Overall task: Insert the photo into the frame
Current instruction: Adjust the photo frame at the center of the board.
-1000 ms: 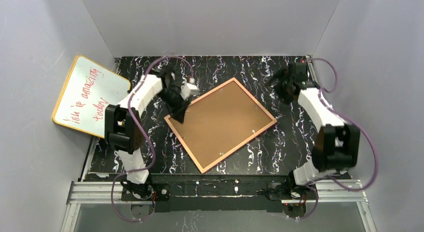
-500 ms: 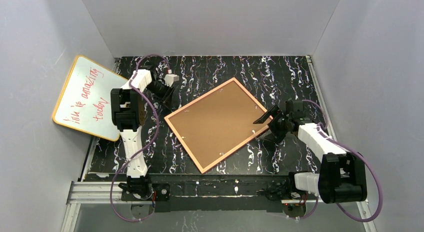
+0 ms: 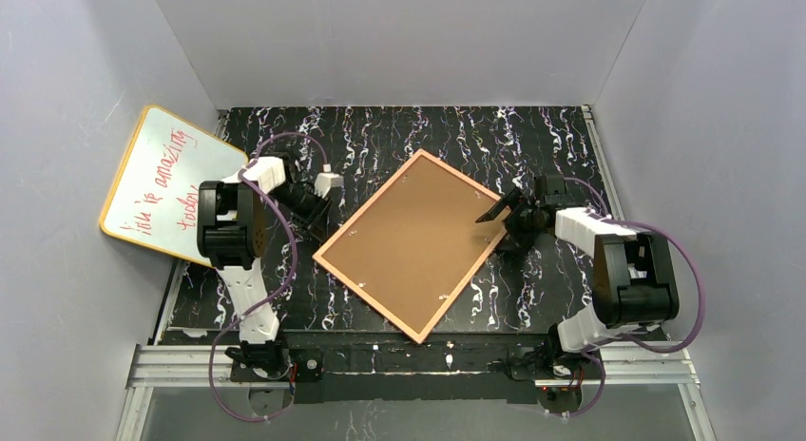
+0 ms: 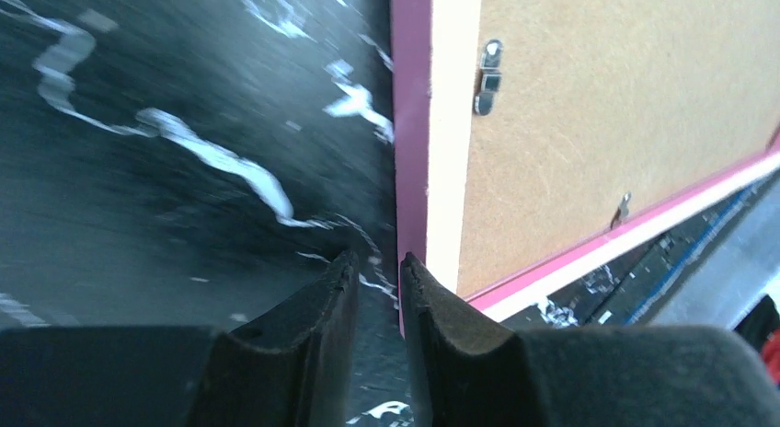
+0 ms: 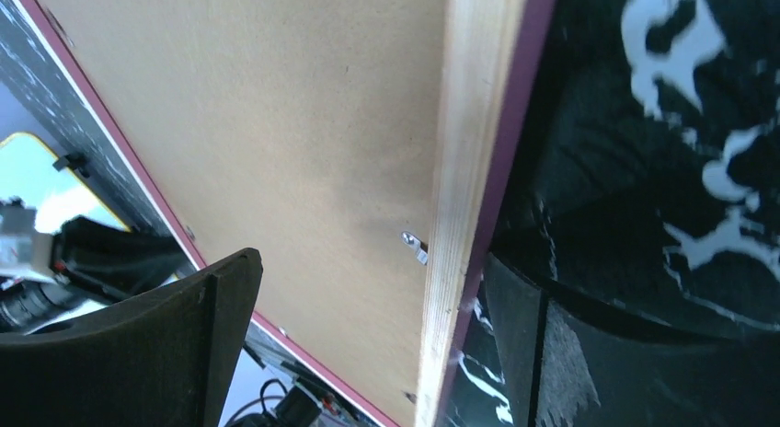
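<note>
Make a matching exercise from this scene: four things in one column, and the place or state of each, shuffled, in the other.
1. frame
2. whiteboard
3. left gripper
4. right gripper

A. fingers wide apart, either side of the frame's right edge
B. far left, red writing on it
C. lying reverse side up in the middle
D. fingers close together beside the frame's left edge

Pairs: 1-C, 2-B, 3-D, 4-A
</note>
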Motion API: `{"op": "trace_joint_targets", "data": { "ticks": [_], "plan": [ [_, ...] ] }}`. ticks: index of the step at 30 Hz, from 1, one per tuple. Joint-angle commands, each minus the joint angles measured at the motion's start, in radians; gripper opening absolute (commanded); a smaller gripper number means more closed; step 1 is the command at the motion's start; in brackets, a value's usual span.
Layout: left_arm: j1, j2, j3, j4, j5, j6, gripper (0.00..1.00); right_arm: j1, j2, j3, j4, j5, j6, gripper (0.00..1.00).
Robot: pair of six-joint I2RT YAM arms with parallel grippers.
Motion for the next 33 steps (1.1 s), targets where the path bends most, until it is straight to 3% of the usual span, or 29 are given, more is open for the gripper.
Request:
{"op": "trace_joint_targets", "data": {
  "ticks": [1, 9, 16, 21, 26, 33],
  "plan": [
    [-0.017, -0.038, -0.145, -0.083, 0.012, 0.100, 0.24, 0.002, 0.054, 0.116, 0.039, 0.060, -0.025, 0.99],
    [-0.033, -0.116, -0.240, -0.200, 0.071, 0.213, 0.25, -0.006, 0.187, 0.401, -0.123, 0.167, -0.080, 0.99],
    [0.024, -0.127, -0.109, -0.351, 0.170, 0.294, 0.34, 0.016, 0.109, 0.480, -0.160, 0.204, -0.067, 0.99],
    [0.026, -0.005, -0.028, -0.395, 0.267, 0.288, 0.40, 0.241, 0.067, 0.442, -0.123, 0.223, -0.007, 0.98],
    [0.026, 0.102, 0.023, -0.497, 0.353, 0.361, 0.40, 0.460, 0.100, 0.357, 0.068, 0.180, 0.102, 0.92],
    [0.017, 0.113, -0.028, -0.452, 0.343, 0.343, 0.35, 0.698, 0.264, 0.465, 0.128, 0.196, 0.178, 0.84]
  ]
}}
